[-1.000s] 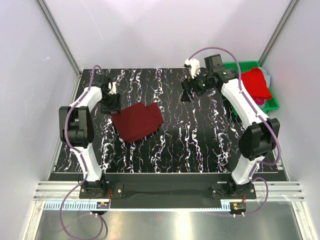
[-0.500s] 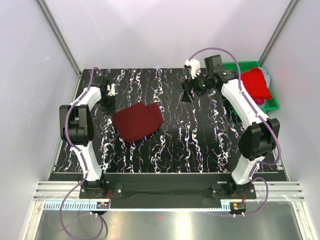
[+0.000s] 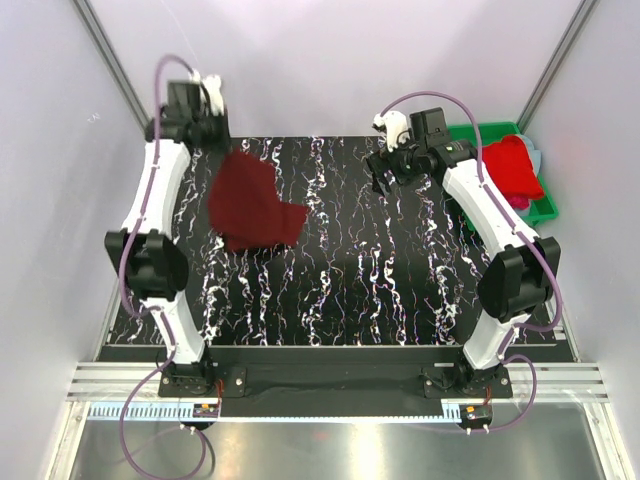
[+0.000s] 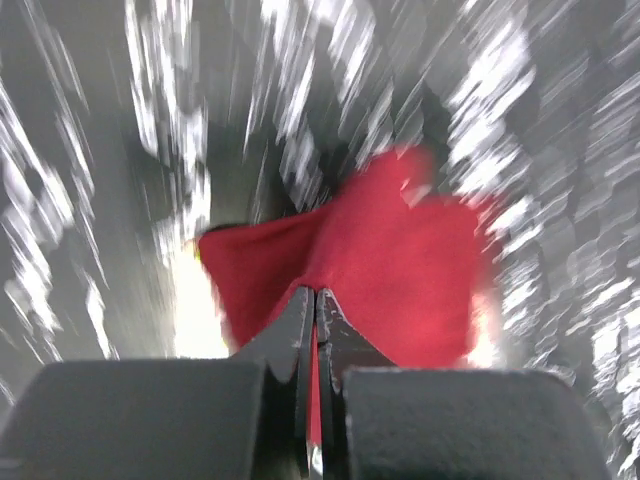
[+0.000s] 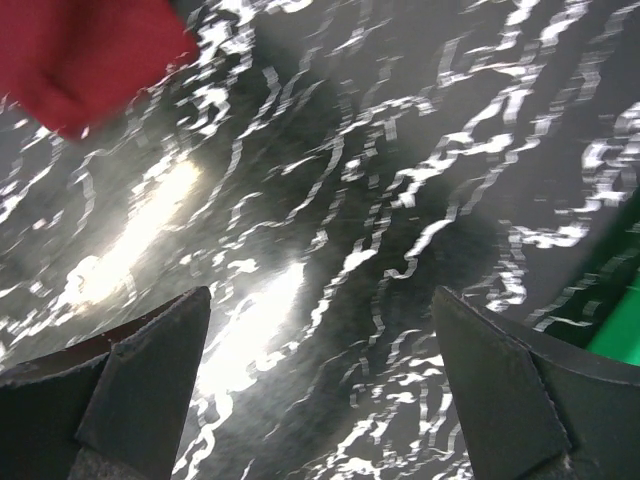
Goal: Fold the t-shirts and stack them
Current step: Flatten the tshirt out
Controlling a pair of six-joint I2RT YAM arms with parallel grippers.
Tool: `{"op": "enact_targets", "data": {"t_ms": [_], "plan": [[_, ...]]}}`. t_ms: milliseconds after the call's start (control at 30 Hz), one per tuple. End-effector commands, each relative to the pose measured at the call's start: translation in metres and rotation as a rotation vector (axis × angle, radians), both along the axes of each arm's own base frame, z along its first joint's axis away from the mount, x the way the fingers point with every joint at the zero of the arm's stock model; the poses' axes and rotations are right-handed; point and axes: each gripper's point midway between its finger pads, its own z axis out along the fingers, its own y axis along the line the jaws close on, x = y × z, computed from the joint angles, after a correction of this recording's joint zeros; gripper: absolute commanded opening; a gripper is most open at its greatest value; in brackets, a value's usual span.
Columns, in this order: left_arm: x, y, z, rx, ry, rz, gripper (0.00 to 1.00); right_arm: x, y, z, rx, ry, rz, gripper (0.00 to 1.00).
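Note:
A dark maroon t-shirt (image 3: 252, 205) hangs by one edge over the back left of the black marbled table, its lower part trailing down toward the surface. My left gripper (image 3: 207, 135) is raised high and shut on that edge. In the left wrist view the jaws (image 4: 316, 296) are pressed together with cloth pinched between them, and the maroon t-shirt (image 4: 400, 270) spreads out below. My right gripper (image 3: 384, 178) hovers open over bare table at the back right; in its wrist view the fingers (image 5: 320, 295) stand wide apart and a corner of the maroon t-shirt (image 5: 80, 50) shows at top left.
A green bin (image 3: 468, 131) at the back right corner holds a bright red t-shirt (image 3: 510, 165) on top of a pink one (image 3: 520, 203). Its green edge (image 5: 620, 325) shows at the right of the right wrist view. Grey walls enclose the table.
My left gripper shut on the maroon t-shirt's edge and rose toward the back, lifting the shirt off the table and unfolding it. The right gripper barely moved.

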Motion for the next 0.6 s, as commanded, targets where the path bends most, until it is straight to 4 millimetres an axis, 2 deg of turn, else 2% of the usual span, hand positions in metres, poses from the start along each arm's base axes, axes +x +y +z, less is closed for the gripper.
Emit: {"op": "enact_targets", "data": {"t_ms": [0,67,100,133,167,233,267,300,333,367,400,433,467,567], "plan": [[-0.002,-0.029,0.210,-0.091,-0.540,-0.075,0.00,0.031,-0.013,0.044,-0.012,-0.175,-0.112,1.00],[-0.009,-0.047,0.248,-0.144,-0.633,-0.129,0.00,0.038,-0.015,0.051,-0.011,-0.198,-0.135,1.00],[-0.014,-0.057,0.256,-0.171,-0.645,-0.160,0.00,0.040,-0.015,0.052,-0.012,-0.207,-0.142,1.00],[-0.022,-0.076,0.259,-0.199,-0.646,-0.210,0.00,0.043,-0.018,0.054,-0.018,-0.217,-0.162,1.00],[-0.025,-0.084,0.257,-0.204,-0.638,-0.226,0.00,0.043,-0.019,0.054,-0.022,-0.222,-0.168,1.00],[-0.049,-0.116,0.251,-0.288,-0.590,-0.345,0.00,0.043,-0.025,0.055,-0.038,-0.232,-0.186,1.00],[-0.053,-0.127,0.225,-0.320,-0.513,-0.378,0.00,0.043,-0.026,0.057,-0.042,-0.238,-0.189,1.00],[-0.069,-0.140,0.221,-0.380,-0.471,-0.436,0.03,0.043,-0.027,0.058,-0.045,-0.243,-0.190,1.00],[-0.077,-0.148,0.211,-0.413,-0.425,-0.458,0.13,0.042,-0.028,0.055,-0.050,-0.238,-0.191,1.00],[-0.082,-0.154,0.183,-0.464,-0.323,-0.443,0.41,0.041,-0.029,0.056,-0.052,-0.239,-0.193,1.00],[-0.092,-0.159,0.175,-0.507,-0.279,-0.471,0.56,0.041,-0.029,0.054,-0.053,-0.238,-0.194,1.00],[-0.102,-0.159,0.173,-0.520,-0.266,-0.473,0.63,0.039,-0.030,0.053,-0.056,-0.234,-0.195,1.00],[-0.106,-0.158,0.152,-0.521,-0.210,-0.454,0.66,0.039,-0.030,0.053,-0.056,-0.235,-0.195,1.00],[-0.117,-0.149,0.140,-0.473,-0.196,-0.435,0.66,0.040,-0.032,0.052,-0.059,-0.240,-0.203,1.00]]}}
